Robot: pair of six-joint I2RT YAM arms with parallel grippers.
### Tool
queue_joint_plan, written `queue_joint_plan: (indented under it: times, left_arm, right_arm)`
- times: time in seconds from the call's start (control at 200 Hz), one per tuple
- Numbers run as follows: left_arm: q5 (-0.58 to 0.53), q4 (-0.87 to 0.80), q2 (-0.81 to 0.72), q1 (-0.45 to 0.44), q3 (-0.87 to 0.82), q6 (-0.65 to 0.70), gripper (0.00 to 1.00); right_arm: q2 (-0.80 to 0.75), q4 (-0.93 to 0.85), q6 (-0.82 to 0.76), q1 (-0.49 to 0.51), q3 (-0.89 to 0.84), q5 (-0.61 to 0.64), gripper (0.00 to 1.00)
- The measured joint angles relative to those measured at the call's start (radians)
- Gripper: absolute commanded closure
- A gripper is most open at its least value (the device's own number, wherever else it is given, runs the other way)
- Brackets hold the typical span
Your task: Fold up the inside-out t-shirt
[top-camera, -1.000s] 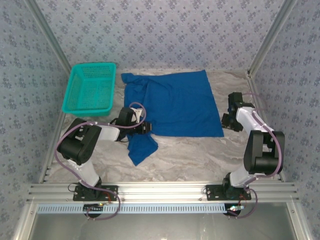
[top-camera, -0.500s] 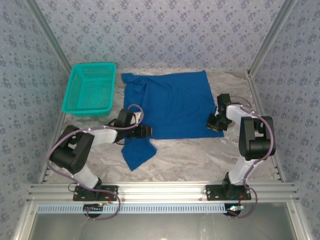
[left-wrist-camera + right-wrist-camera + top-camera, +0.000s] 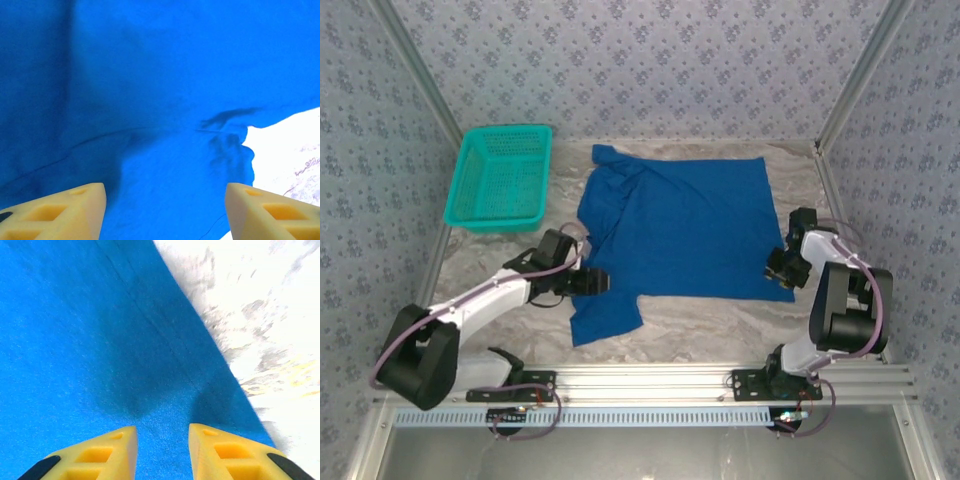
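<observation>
The left claw (image 3: 165, 200) is hovering wide open, holding nothing, over the near left edge of the royal-blue cotton short-sleeved t-shirt (image 3: 680, 225), while the right claw (image 3: 162, 432), narrowly parted, is sitting over its near right corner as it is lying spread on the pale marbled table (image 3: 720, 320).

Left gripper (image 3: 165, 192): yellow fingers (image 3: 70, 210) set wide apart, low over the blue t-shirt (image 3: 150, 75). Cloth lightly creased, long seam line at left. Wrinkled edge meets pale marbled bench (image 3: 295, 150) at right.
</observation>
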Motion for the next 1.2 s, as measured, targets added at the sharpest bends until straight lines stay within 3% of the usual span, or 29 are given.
queue_joint_plan:
  times: [0.12,0.245,0.41,0.575,0.749,0.899,1.039,1.199]
  left_arm:
    - [-0.034,0.006,0.008,0.070,0.036,0.002,0.36]
    - [-0.047,0.082,0.167,0.082,0.156,0.003,0.37]
    - [-0.059,0.172,0.386,0.077,0.327,0.012,0.37]
    - [-0.067,0.191,0.493,0.078,0.413,0.029,0.37]
    - [-0.100,0.185,0.494,0.079,0.390,0.043,0.37]
    - [-0.177,0.177,0.437,0.092,0.272,0.044,0.36]
    - [-0.265,0.153,0.390,0.104,0.230,0.048,0.34]
    - [-0.306,0.186,0.330,0.107,0.247,0.060,0.33]
  right_arm:
    - [-0.017,0.038,-0.014,0.107,0.053,0.047,0.61]
    - [0.042,0.117,-0.019,0.192,0.105,-0.005,0.60]
    - [0.184,0.124,-0.023,0.157,0.109,-0.073,0.61]
    - [0.192,0.119,-0.023,0.076,0.116,-0.133,0.61]
    - [0.156,0.138,-0.018,-0.013,0.067,-0.170,0.61]
    - [0.127,0.124,-0.008,-0.069,0.047,-0.158,0.61]
    - [0.136,0.077,-0.020,-0.022,0.087,-0.106,0.60]
    - [0.137,0.050,-0.058,0.112,0.161,-0.049,0.57]
